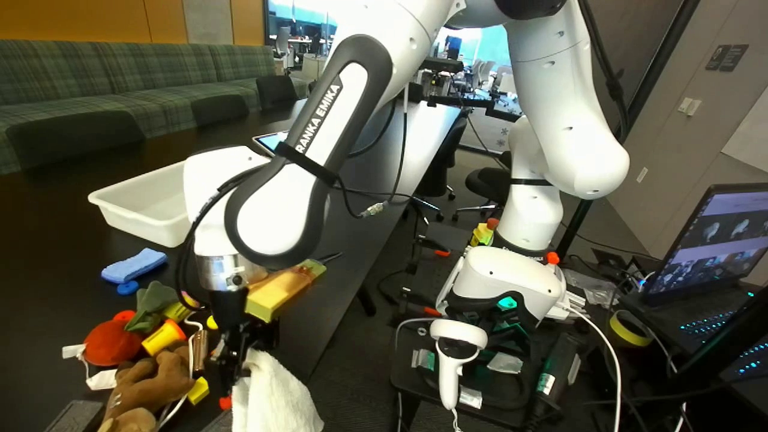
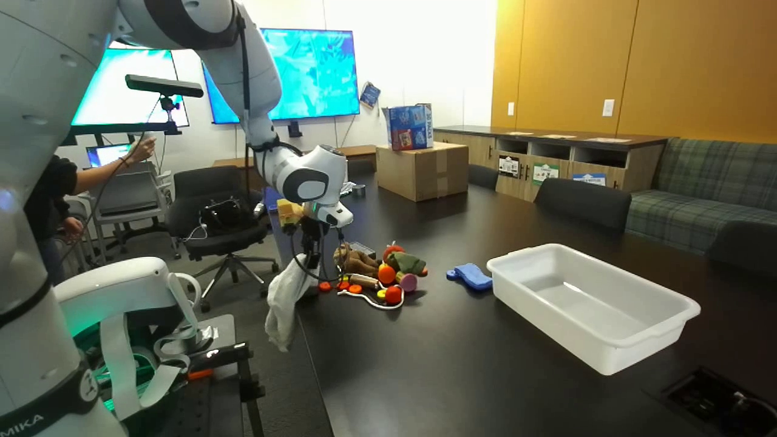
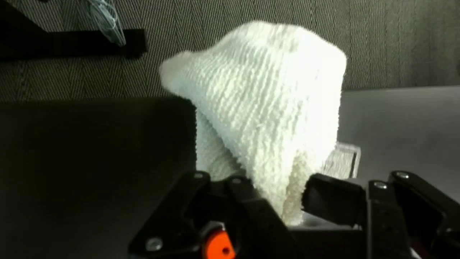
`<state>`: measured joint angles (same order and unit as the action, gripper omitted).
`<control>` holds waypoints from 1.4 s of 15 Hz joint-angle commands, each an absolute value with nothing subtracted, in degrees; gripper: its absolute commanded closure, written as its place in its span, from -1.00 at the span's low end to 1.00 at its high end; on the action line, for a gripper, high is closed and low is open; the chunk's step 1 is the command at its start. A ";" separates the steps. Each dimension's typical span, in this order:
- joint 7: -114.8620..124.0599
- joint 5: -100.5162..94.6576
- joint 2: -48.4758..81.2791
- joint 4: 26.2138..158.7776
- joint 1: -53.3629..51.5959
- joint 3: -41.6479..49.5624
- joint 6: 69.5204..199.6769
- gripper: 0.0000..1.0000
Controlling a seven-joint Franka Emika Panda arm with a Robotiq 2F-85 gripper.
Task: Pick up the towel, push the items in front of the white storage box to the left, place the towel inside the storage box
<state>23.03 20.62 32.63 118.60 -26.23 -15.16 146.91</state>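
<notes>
My gripper (image 3: 280,205) is shut on the white towel (image 3: 258,97). The towel hangs from the fingers in both exterior views (image 1: 273,396) (image 2: 285,300), over the table's edge. The gripper (image 2: 311,261) is beside a pile of toys. The white storage box (image 2: 546,321) stands on the table, well away from the gripper; the arm partly hides it (image 1: 141,225). A blue folded item (image 2: 469,276) lies by its near end, also visible here (image 1: 133,266). The pile includes a brown plush toy (image 1: 150,381), a red toy (image 1: 113,343) and a red ball (image 2: 393,295).
A white cord (image 2: 370,303) lies among the toys. A large cardboard box (image 2: 422,173) stands farther along the dark table (image 2: 425,364). A yellow block (image 1: 282,291) appears beside the wrist. A cart with a headset (image 1: 504,282) stands by the table. A cable hangs around the gripper.
</notes>
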 commanded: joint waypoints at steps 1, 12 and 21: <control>24.96 16.75 36.11 109.59 -24.52 -11.39 142.86 0.72; 28.15 15.23 41.39 88.25 -20.46 -7.03 134.84 0.72; 31.91 15.03 42.99 72.91 -14.86 -2.48 134.03 0.73</control>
